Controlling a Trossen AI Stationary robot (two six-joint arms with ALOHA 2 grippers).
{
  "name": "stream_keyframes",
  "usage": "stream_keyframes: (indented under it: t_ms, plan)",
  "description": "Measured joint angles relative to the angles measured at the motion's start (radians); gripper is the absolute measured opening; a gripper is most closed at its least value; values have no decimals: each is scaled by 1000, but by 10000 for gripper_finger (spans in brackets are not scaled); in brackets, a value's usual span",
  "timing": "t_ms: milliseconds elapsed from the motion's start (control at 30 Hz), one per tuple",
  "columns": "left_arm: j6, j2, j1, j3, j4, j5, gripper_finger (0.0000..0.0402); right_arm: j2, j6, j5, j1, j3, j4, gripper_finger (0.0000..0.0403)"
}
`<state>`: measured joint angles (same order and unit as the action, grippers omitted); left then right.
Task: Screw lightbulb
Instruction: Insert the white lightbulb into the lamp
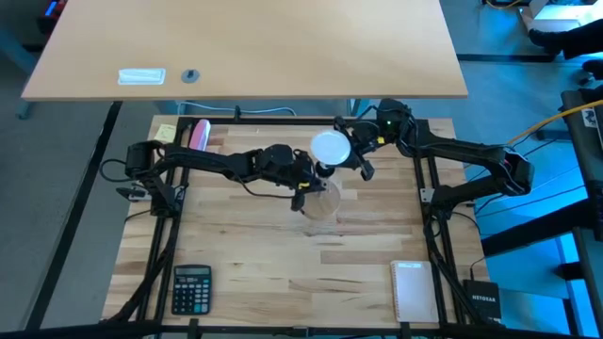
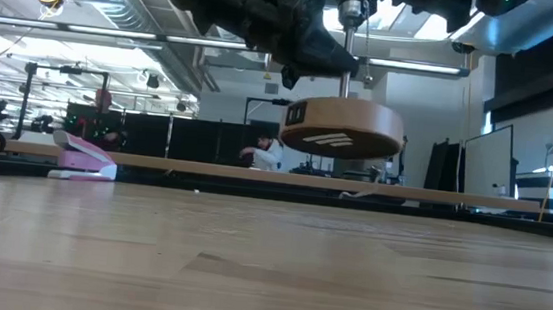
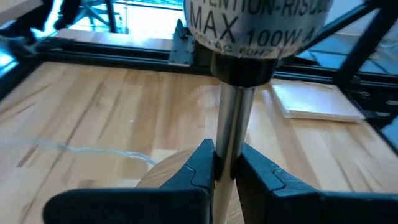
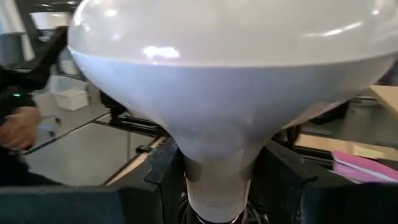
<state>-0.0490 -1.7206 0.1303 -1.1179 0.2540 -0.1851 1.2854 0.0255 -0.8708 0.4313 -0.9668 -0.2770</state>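
A lamp stand, made of a round wooden disc (image 2: 342,129), a thin metal stem (image 2: 347,51) and a socket (image 3: 255,25) printed "MAX 100W", hangs above the table's middle. My left gripper (image 1: 306,179) is shut on the stem. The white lightbulb (image 1: 330,147) sits just above the socket in the high view. My right gripper (image 1: 353,149) is shut on it from the table's right. The bulb's screw base is hidden, so I cannot tell whether it is in the socket. My left gripper pinches the metal stem (image 3: 227,140) between its two fingers, between the disc and the socket. The fingers lie across the stem, coming level from the table's left. The stand is upright and lifted clear of the table. My right gripper holds the lightbulb by its narrow neck (image 4: 217,177), one finger (image 4: 163,177) on each side, below the wide globe. The fingers come from the table's right. The bulb is held clear of the table, over the socket.
A calculator (image 1: 191,287) lies at the near left and a white pad (image 1: 410,288) at the near right. A pink stapler (image 1: 199,135) and a yellow note (image 1: 166,133) lie at the far left. A second table (image 1: 245,47) stands beyond the far edge.
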Motion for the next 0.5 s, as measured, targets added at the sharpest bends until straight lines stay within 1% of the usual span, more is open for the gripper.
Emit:
stream_keyframes:
  t_ms: [133,367,500]
  plan:
    - [-9,0,0,0,0,105,29,-1,12,80,0,-1,31,163]
    - [-14,-3,0,-30,-41,371,29,-3,63,295,0,-2,93,163]
    - [-14,-3,1,-40,-44,480,29,-3,62,409,-1,-2,87,163]
